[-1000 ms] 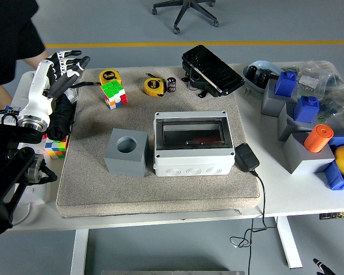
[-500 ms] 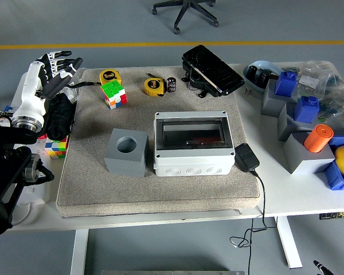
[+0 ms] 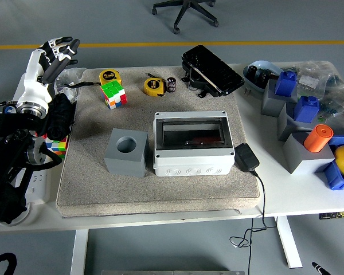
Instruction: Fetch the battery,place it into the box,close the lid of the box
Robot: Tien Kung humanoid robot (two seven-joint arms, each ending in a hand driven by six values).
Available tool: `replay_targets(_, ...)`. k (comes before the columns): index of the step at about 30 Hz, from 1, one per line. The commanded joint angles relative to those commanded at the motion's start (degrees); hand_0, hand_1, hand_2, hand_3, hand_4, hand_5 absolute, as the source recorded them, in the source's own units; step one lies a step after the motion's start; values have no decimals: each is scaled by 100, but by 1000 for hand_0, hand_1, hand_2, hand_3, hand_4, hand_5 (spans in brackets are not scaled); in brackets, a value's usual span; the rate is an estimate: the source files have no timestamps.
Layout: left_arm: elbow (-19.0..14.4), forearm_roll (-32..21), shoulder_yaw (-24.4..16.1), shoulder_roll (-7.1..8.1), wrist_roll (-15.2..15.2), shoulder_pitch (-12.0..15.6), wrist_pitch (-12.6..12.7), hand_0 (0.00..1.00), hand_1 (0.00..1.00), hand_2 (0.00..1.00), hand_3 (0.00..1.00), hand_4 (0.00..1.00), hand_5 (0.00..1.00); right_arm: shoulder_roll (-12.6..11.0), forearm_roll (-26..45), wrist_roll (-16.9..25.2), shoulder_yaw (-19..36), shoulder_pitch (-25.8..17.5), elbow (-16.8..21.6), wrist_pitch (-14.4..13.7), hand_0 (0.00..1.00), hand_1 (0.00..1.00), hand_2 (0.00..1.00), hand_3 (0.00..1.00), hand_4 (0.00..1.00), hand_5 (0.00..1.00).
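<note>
One small, rigid battery (image 3: 171,84), probably slick, stands near the desk's far edge; pinch its sides, left hand (image 3: 51,54) splayed empty.

We see the left hand (image 3: 53,54) built of white shells with black joints and black fingertips. Below the hand sits a silver metal wrist ring, and beneath that our arm turns to black links with exposed joints and thin cables.
</note>
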Motion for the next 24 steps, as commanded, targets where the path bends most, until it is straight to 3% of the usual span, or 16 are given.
replay_targets(4, 80, 64, -458, -324, 53, -125, -84, 516, 634, 617, 609, 998, 470, 34, 104, 17, -95, 14, 6, 1, 583, 639, 652, 579, 949, 495)
replay_targets(7, 227, -219, -694, -453, 105, -251, -176, 502, 603, 596, 578, 998, 468, 36, 135, 11, -154, 23, 20, 0, 584, 639, 652, 579, 949, 495)
replay_targets(9, 321, -549, -742, -458, 127, -315, -227, 502, 603, 596, 578, 998, 468, 30, 126, 2, -169, 29, 24, -1, 584, 639, 652, 579, 949, 495)
replay_targets(10, 376, -776, -714, -417, 123, -355, -269, 502, 603, 596, 578, 998, 468, 30, 123, -2, -183, 33, 23, -2, 584, 639, 652, 579, 949, 495)
replay_targets(11, 405, -949, -626, -344, 99, -384, -291, 489, 603, 606, 613, 998, 748, 31, 115, -4, -183, 33, 21, -3, 581, 639, 652, 579, 949, 496)
replay_targets(16, 447, -1040, 61, 98, 94, -416, -480, 489, 603, 606, 613, 998, 748, 19, 84, 4, -100, 12, 12, -14, 581, 639, 652, 579, 949, 496)
replay_targets(17, 430, -1050, 178, 174, 119, -405, -509, 605, 678, 654, 657, 998, 777, 15, 70, 4, -79, 9, 11, -15, 583, 639, 653, 579, 949, 496)
replay_targets(22, 164, -864, 696, 508, 115, -244, -425, 605, 678, 654, 657, 998, 777, -3, 35, 5, -3, 9, 2, -6, 583, 639, 653, 579, 949, 496)
replay_targets(23, 63, -732, 773, 546, 84, -178, -325, 598, 680, 655, 619, 998, 489, -6, 31, 7, 7, 11, 0, -3, 581, 639, 652, 579, 949, 495)
replay_targets(24, -13, -624, 816, 559, 53, -120, -250, 598, 680, 655, 619, 998, 489, -7, 28, 10, 16, 13, -1, -3, 581, 639, 652, 579, 949, 495)
